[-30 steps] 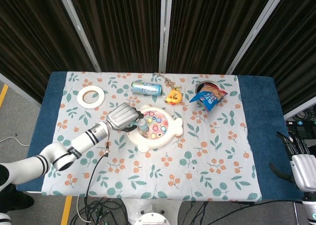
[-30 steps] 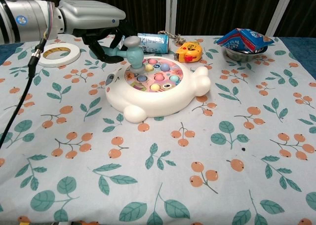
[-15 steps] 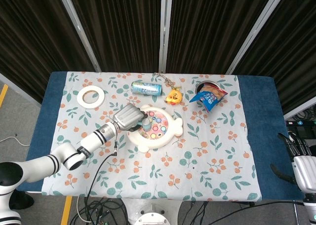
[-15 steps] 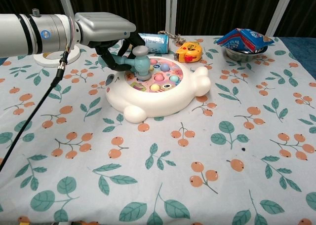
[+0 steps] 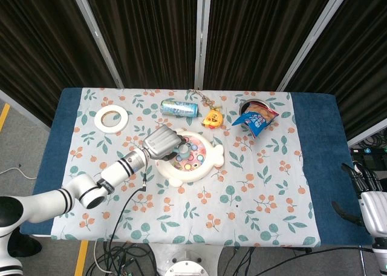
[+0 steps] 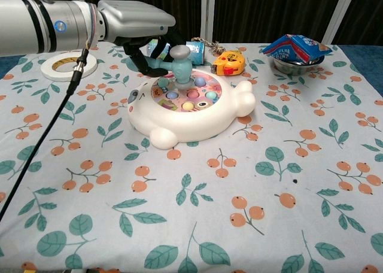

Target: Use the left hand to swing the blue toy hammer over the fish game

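Note:
My left hand (image 6: 140, 26) (image 5: 163, 140) grips the handle of the blue toy hammer (image 6: 180, 64), whose head hangs just above the coloured knobs at the far side of the white fish game (image 6: 190, 107) (image 5: 195, 157). In the head view the hammer head (image 5: 182, 149) peeks out beside the hand, over the game's left part. My right hand (image 5: 366, 194) rests off the table at the far right edge, holding nothing, its fingers apart.
A roll of white tape (image 6: 67, 65) lies at the back left. Behind the game lie a blue can (image 5: 179, 108) and a yellow tape measure (image 6: 228, 61). A metal bowl with a blue snack bag (image 6: 295, 48) stands at the back right.
My left hand has carried the hammer rightward and further over the game, moving its head from the left knobs toward the middle. The right hand has not moved.

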You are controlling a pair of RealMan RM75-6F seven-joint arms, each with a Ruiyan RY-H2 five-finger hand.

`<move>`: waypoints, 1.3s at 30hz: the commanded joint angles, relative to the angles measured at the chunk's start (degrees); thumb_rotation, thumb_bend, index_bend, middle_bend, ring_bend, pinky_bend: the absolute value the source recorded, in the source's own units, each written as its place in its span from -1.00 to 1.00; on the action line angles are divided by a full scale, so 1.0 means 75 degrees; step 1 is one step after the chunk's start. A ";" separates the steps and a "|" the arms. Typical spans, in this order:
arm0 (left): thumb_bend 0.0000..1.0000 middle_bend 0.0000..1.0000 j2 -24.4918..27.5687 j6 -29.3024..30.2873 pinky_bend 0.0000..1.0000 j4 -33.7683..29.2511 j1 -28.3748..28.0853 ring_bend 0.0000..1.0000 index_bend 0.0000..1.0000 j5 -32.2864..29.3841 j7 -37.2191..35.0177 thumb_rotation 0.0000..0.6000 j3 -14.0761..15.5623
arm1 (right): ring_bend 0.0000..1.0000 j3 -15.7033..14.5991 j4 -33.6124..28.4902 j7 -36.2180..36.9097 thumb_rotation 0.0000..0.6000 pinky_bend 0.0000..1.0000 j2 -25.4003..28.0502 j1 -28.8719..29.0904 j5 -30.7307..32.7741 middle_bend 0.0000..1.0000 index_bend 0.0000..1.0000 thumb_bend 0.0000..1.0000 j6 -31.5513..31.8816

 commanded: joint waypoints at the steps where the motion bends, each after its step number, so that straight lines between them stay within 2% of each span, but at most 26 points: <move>1: 0.17 0.50 -0.0150 -0.0163 0.56 0.0004 -0.0164 0.19 0.32 -0.0167 0.0290 1.00 -0.0089 | -1.00 0.0001 0.0021 0.0019 1.00 -1.00 0.0001 -0.0009 0.0008 -0.65 -0.93 -0.72 0.0001; 13: 0.18 0.50 -0.0646 -0.0738 0.56 0.0448 -0.0491 0.19 0.32 -0.0769 0.1069 1.00 -0.0067 | -1.00 -0.0001 0.0160 0.0180 1.00 -1.00 -0.0038 -0.0032 0.0041 -0.65 -0.93 -0.72 -0.0029; 21: 0.18 0.50 -0.0389 -0.0367 0.56 0.0033 -0.0423 0.19 0.32 -0.0875 0.1313 1.00 -0.0185 | -1.00 0.0010 0.0256 0.0280 1.00 -1.00 -0.0064 -0.0052 0.0044 -0.65 -0.93 -0.72 -0.0001; 26: 0.18 0.50 -0.0447 -0.0437 0.56 -0.0044 -0.0554 0.19 0.32 -0.1085 0.1542 1.00 -0.0291 | -1.00 0.0010 0.0273 0.0284 1.00 -1.00 -0.0073 -0.0052 0.0038 -0.65 -0.93 -0.72 -0.0006; 33: 0.19 0.50 -0.0785 -0.0736 0.55 0.0241 -0.0870 0.19 0.32 -0.1422 0.1775 1.00 -0.0400 | -1.00 0.0012 0.0256 0.0268 1.00 -1.00 -0.0052 -0.0073 0.0076 -0.65 -0.93 -0.72 -0.0019; 39: 0.19 0.50 -0.1087 -0.0911 0.55 0.0546 -0.1025 0.19 0.33 -0.1592 0.2056 1.00 -0.0271 | -1.00 0.0013 0.0287 0.0306 1.00 -1.00 -0.0066 -0.0082 0.0091 -0.65 -0.93 -0.72 -0.0031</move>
